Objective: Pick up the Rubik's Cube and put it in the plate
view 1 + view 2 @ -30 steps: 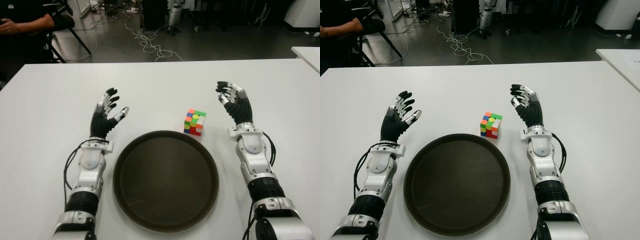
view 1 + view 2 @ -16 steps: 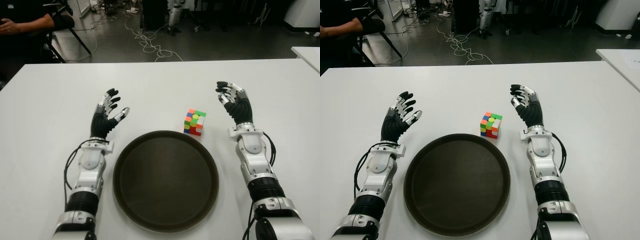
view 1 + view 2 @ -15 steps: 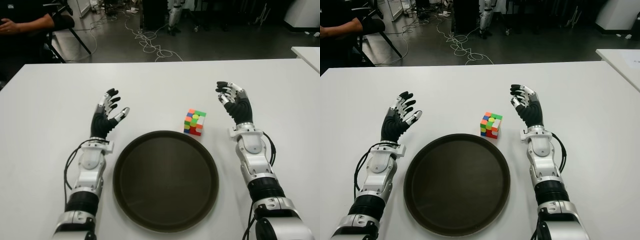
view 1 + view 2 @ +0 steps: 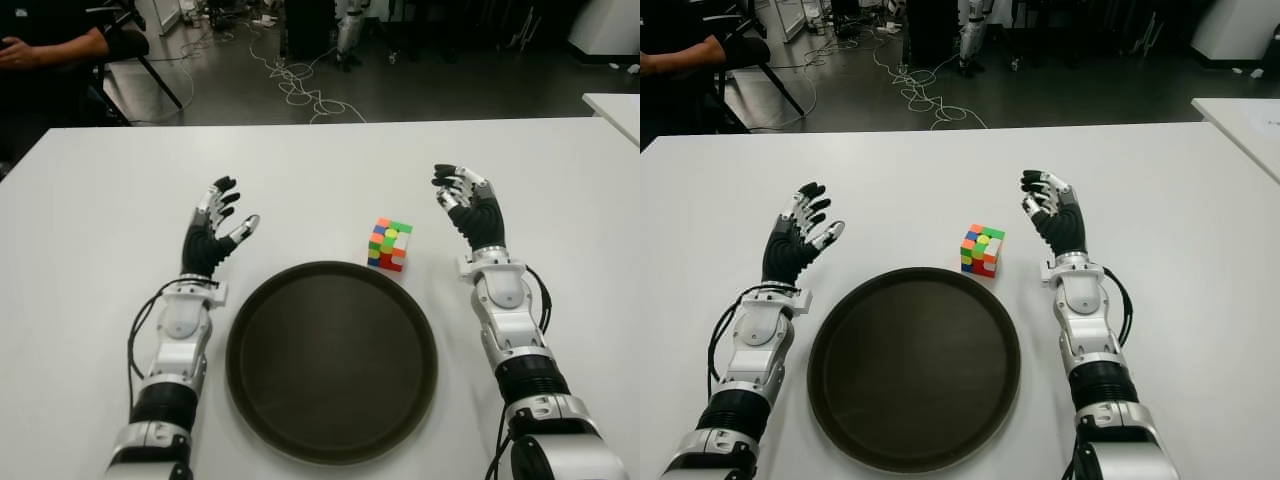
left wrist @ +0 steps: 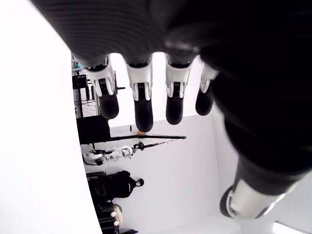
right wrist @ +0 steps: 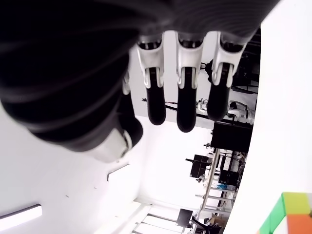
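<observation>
A scrambled Rubik's Cube (image 4: 388, 244) sits on the white table (image 4: 320, 170), just beyond the far right rim of a round dark plate (image 4: 331, 360). My right hand (image 4: 462, 195) is raised to the right of the cube, fingers half curled and holding nothing. A corner of the cube (image 6: 287, 218) shows in the right wrist view. My left hand (image 4: 222, 215) is raised on the far left side of the plate, fingers spread, nothing in it. Neither hand touches the cube.
A person's arm (image 4: 50, 45) and a chair show beyond the table's far left corner. Cables (image 4: 300, 85) lie on the floor behind the table. Another white table's corner (image 4: 615, 105) is at the right edge.
Both hands have stayed still; the cube and the plate have not moved.
</observation>
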`<move>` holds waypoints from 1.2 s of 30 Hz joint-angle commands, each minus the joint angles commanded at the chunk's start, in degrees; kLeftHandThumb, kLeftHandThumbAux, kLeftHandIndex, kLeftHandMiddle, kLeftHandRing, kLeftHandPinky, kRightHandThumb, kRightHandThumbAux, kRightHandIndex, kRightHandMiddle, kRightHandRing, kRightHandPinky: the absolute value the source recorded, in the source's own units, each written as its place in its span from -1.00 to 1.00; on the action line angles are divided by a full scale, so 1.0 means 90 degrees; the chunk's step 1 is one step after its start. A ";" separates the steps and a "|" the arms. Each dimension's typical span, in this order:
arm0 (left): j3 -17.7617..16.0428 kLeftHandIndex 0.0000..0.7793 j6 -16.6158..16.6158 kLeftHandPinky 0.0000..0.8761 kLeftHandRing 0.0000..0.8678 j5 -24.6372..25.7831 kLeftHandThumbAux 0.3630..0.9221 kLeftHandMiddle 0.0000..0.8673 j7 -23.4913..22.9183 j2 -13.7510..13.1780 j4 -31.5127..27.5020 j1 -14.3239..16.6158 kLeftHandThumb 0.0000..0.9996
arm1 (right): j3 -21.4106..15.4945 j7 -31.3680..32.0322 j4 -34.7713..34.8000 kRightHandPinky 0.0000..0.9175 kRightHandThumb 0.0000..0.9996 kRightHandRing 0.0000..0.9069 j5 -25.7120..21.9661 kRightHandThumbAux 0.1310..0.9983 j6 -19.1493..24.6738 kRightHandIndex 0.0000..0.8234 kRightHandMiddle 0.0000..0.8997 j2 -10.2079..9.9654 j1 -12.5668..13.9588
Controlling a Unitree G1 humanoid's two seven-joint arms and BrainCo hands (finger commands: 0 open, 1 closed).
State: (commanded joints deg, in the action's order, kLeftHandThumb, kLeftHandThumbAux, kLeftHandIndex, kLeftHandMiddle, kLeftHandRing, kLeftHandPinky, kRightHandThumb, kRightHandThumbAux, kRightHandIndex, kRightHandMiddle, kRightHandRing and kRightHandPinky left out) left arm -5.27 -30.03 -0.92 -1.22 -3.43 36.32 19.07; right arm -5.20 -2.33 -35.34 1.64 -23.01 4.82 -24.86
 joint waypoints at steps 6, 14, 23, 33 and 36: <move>-0.0007 -0.81 -0.0038 -0.74 -0.71 0.0041 0.36 -0.67 -0.0042 0.0008 0.0043 0.0031 -0.93 | -0.0001 0.0010 -0.0051 -0.35 0.35 -0.39 -0.0014 0.40 -0.0048 -0.04 -0.40 -0.0003 -0.0026; -0.0011 -0.79 -0.0022 -0.75 -0.70 0.0049 0.33 -0.66 -0.0079 -0.0012 0.0030 0.0033 -0.96 | 0.0021 -0.0013 -0.0081 -0.37 0.34 -0.40 0.0035 0.40 -0.0048 -0.04 -0.39 0.0019 -0.0038; -0.0014 -0.80 -0.0005 -0.71 -0.68 0.0026 0.24 -0.66 -0.0067 -0.0039 0.0047 0.0035 -0.96 | 0.0050 -0.0179 -0.0103 -0.42 0.32 -0.39 0.0172 0.41 -0.0171 -0.04 -0.34 0.0032 -0.0037; -0.0008 -0.80 -0.0004 -0.73 -0.69 -0.0009 0.27 -0.66 -0.0033 -0.0046 0.0027 0.0025 -0.94 | 0.0047 -0.0569 -0.0077 -0.66 -0.94 -0.48 0.0430 0.41 -0.0208 -0.44 -0.38 0.0083 -0.0106; -0.0007 -0.81 0.0010 -0.74 -0.70 -0.0016 0.29 -0.67 -0.0020 -0.0041 0.0009 0.0020 -0.94 | 0.0074 -0.0740 -0.0176 -0.72 -0.98 -0.53 0.0584 0.39 -0.0367 -0.49 -0.43 0.0137 -0.0138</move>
State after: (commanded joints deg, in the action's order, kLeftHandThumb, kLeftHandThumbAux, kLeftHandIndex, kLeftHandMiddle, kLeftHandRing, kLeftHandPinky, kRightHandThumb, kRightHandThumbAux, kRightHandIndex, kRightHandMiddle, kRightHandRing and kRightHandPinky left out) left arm -5.33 -29.93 -1.06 -1.40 -3.80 36.41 19.25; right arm -4.54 -8.99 -36.92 6.90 -26.31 6.05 -26.11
